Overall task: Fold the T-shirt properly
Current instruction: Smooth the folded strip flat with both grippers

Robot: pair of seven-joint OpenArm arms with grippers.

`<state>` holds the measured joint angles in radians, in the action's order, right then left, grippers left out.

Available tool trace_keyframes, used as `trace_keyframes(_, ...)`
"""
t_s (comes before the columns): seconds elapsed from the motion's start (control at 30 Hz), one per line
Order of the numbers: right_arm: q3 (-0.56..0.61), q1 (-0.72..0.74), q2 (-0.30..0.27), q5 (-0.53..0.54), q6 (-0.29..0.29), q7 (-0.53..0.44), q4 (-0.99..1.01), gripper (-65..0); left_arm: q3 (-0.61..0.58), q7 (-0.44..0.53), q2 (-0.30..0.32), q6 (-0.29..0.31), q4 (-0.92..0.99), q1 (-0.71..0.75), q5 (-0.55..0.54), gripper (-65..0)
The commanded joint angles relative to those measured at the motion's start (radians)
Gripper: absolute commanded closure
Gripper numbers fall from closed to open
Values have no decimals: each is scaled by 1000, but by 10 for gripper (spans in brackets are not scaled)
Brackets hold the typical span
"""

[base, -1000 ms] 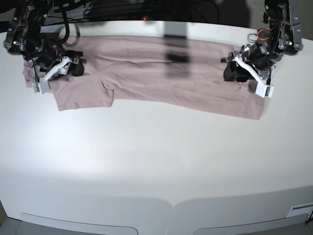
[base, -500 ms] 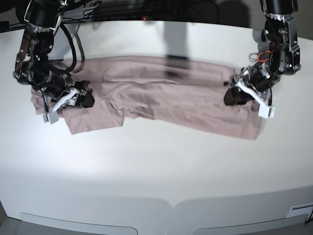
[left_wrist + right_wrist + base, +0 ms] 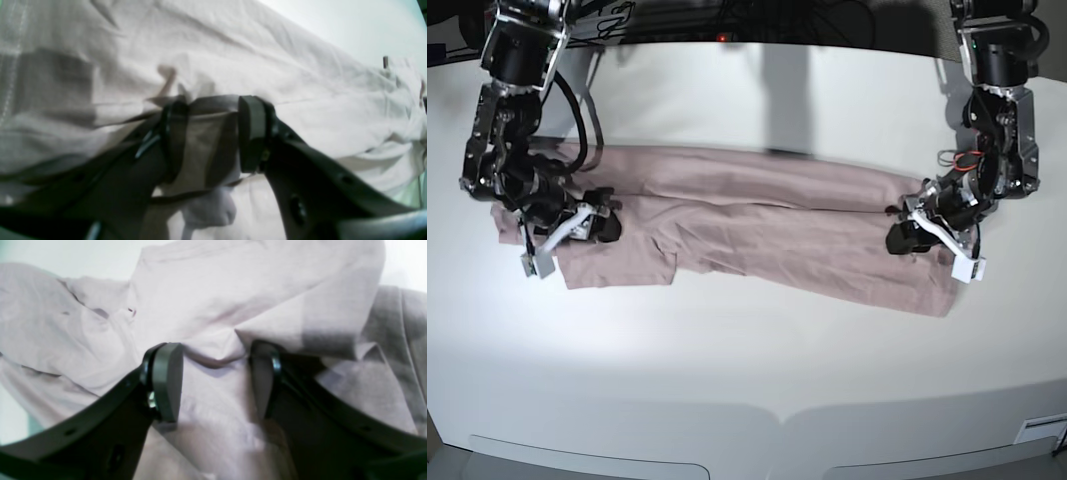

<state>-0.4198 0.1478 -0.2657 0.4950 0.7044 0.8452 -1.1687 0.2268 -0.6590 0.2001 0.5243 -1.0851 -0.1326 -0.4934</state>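
Centrally, the plain dusty-pink cotton T-shirt (image 3: 757,225) lies as a long, creased band across the far half of the smooth white tabletop (image 3: 747,350), one short sleeve jutting toward the near side. Its soft, thin weave bunches readily. Each black hand has its fingers part open on the cloth: the left hand (image 3: 905,236) at one end, the right hand (image 3: 597,222) at the other. Judged step: a lengthwise fold under way; next, both ends should be laid level.

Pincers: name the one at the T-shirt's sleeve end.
The right pincer, at the base view's left, beside the sleeve; the left pincer is at the hem end.
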Motion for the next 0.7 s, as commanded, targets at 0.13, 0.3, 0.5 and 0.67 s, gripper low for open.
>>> trace_keyframes(0.13,-2,118,-14,-42,-6,13,93,-330,0,-113,56,-68,12,11,82,-260)
trace_keyframes(0.3,-2,157,-27,68,-6,119,46,-330,0,-159,111,-67,10,10,-53,-260)
trace_keyframes(0.5,-4,167,-60,101,-6,187,-109,-330,1,-150,143,-66,-54,10,-193,-260)
trace_keyframes(0.67,-6,168,-70,126,-6,204,-230,-330,2,-93,166,-64,-157,10,-185,-260)
